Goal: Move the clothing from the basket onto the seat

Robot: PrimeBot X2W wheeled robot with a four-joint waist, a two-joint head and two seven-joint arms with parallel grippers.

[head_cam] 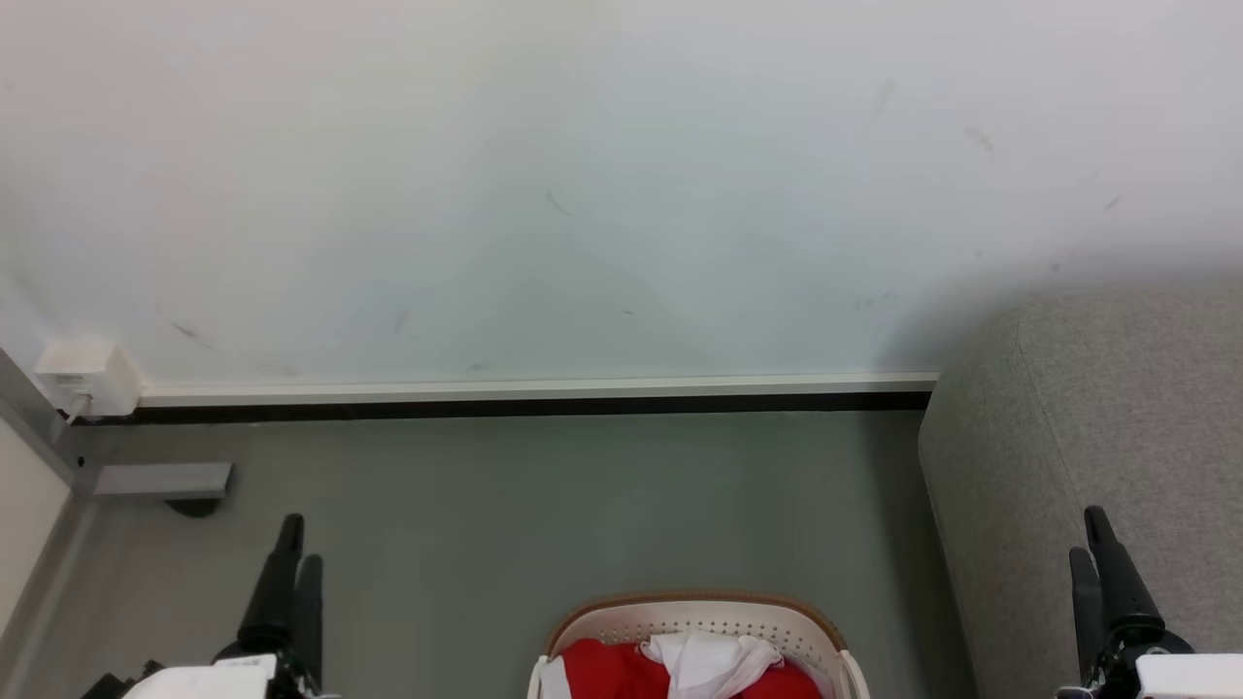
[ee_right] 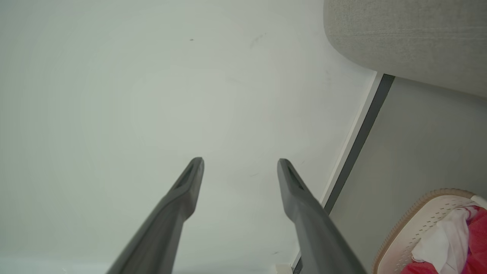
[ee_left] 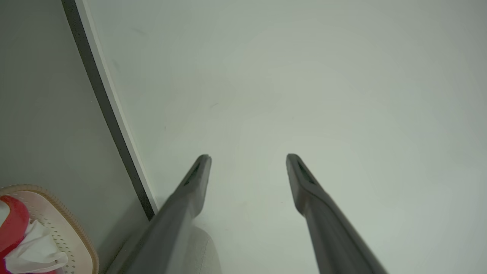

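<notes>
Both about level, left gripper (head_cam: 301, 544), right gripper (head_cam: 1087, 535), fingers (ee_left: 312, 190) spread, flanking basket (head_cam: 699, 599).

The basket (head_cam: 699, 614) sits on the floor (head_cam: 544, 505) at bottom centre of the head view, with the clothing (head_cam: 602, 670) in it. The seat (head_cam: 1117, 408) stands right of it, at the frame's right edge. The wall (head_cam: 583, 194) spans the upper half, behind both.

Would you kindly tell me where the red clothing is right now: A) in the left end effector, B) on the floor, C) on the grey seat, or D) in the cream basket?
D: the clothing lies bunched in the basket, apart from the seat; the left end effector and right end effector are open, holding nothing.
</notes>
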